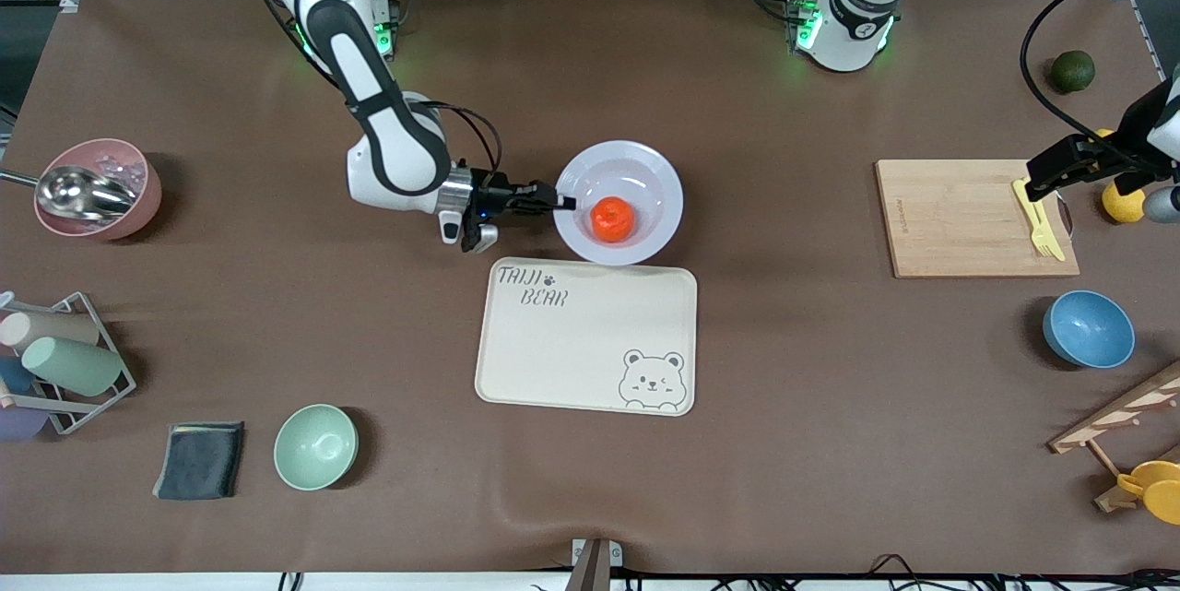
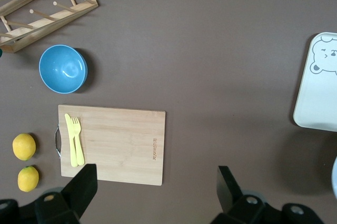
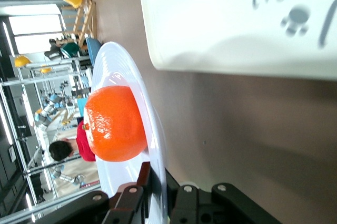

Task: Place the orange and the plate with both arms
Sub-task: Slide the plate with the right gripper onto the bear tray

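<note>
— Orange (image 1: 612, 218) placement, as seen from the front?
— It is seated in the sunken centre of the plate (image 1: 656, 174), just past the tips of the right gripper (image 1: 559, 202), whose jaws are pinched on the plate's rim. The bear tray (image 1: 590, 342) lies just beside the plate, nearer the camera.

— And by the left wrist?
— The left gripper (image 2: 158, 192) is held spread wide, empty, over a cutting board (image 2: 126, 142).

— The right wrist?
— The rim is seen clamped between the pressed fingers (image 3: 142, 182), the orange (image 3: 115, 124) just ahead of them.
</note>
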{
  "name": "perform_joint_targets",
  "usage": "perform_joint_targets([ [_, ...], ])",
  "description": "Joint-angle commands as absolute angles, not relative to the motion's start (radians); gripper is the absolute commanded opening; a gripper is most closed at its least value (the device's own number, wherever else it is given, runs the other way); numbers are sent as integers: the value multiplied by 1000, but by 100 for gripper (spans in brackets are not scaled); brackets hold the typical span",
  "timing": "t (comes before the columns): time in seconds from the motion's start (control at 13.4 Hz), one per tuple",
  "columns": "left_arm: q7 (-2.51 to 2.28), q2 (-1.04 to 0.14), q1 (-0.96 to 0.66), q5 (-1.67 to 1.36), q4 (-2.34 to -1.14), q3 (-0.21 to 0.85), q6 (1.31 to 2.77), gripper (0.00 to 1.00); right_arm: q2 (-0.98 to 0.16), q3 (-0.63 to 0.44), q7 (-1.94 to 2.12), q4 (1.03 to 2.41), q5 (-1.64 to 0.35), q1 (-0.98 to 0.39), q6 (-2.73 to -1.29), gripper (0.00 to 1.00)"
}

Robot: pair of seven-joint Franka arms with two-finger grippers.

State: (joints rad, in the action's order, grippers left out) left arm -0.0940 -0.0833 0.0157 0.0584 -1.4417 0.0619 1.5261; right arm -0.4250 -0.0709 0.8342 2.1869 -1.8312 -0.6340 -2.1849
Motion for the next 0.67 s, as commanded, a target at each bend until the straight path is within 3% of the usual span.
perform_joint_targets([
  [0.0, -75, -64, 14, 41, -1447, 52, 1506, 100, -413, -61, 836, 2165, -1868, -603, -2187, 0],
  [0.37, -52, -67, 14, 52, -1447, 48, 1509, 100, -494, -61, 766, 2041, -1871, -604, -2354, 0],
  [0.6, -40, -63, 18, 43, -1450, 46, 1511, 100, -558, -61, 729, 1962, -1871, -604, -2372, 0],
])
